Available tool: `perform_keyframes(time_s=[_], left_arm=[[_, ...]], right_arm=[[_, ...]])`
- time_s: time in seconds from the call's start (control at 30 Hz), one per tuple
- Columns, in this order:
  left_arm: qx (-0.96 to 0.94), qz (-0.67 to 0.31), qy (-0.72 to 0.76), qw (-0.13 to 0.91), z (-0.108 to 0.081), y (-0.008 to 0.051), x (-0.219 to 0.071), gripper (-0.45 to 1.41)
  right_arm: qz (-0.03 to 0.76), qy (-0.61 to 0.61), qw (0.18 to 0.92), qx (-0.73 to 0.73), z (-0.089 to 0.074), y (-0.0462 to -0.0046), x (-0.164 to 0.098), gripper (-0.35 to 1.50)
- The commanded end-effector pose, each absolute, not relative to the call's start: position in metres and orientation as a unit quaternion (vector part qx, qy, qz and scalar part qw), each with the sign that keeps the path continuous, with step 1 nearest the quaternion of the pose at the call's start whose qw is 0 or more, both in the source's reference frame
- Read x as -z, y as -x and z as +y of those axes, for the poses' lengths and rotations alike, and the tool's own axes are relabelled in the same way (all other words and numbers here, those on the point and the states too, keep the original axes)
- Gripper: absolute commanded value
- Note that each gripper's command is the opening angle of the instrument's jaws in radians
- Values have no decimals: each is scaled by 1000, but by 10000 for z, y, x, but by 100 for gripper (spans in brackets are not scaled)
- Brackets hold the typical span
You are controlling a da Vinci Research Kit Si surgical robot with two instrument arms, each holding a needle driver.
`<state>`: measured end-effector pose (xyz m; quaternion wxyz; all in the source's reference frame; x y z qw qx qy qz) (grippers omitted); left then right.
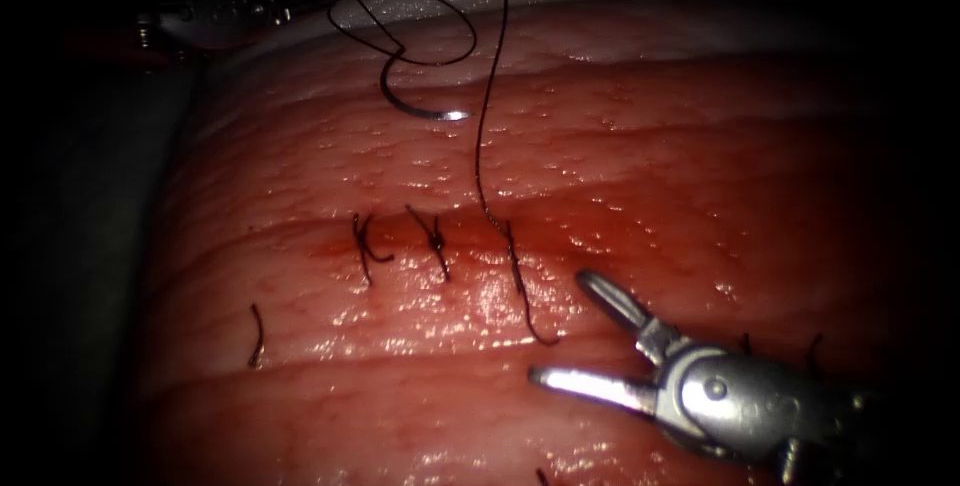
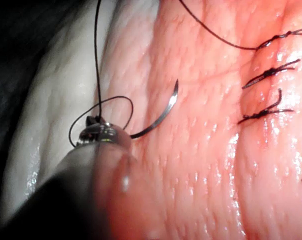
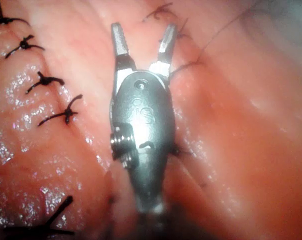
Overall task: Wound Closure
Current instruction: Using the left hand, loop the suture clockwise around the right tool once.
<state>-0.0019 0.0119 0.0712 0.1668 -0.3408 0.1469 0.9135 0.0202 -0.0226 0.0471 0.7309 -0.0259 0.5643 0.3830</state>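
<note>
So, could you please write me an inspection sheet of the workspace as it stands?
Surface: tissue, wet, with red fluid along the cut.
Job's things: needle free of the tissue, above the cut; thread runs down to the third stitch.
Clutter: cut end of thread lies left of the stitches.
Grippers: left tool not holding the needle; right tool open, holding nothing.
Cables: nothing seen.
Surroundings: dark.

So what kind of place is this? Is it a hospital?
Probably a practice bench, not a hospital. The tissue is a slab of meat with stitches across a cut. The right tool hangs open, holding nothing; the left tool is not holding the curved needle, which lies loose above the cut.
</note>
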Motion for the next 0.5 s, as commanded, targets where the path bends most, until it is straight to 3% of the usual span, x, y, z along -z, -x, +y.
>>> perform_keyframes(time_s=[0.03,0.07,0.1,0.5], left_arm=[[-914,149,338,165,114,27,-711,-45],[-915,149,339,162,106,30,-706,-45],[-914,149,343,158,95,34,-700,-45],[-914,132,371,100,-14,73,-668,-45]], right_arm=[[563,24,731,-385,-220,-216,-473,10],[561,23,732,-387,-215,-218,-473,-18],[560,22,731,-389,-210,-221,-474,-35],[524,11,754,-396,-125,-266,-525,-35]])
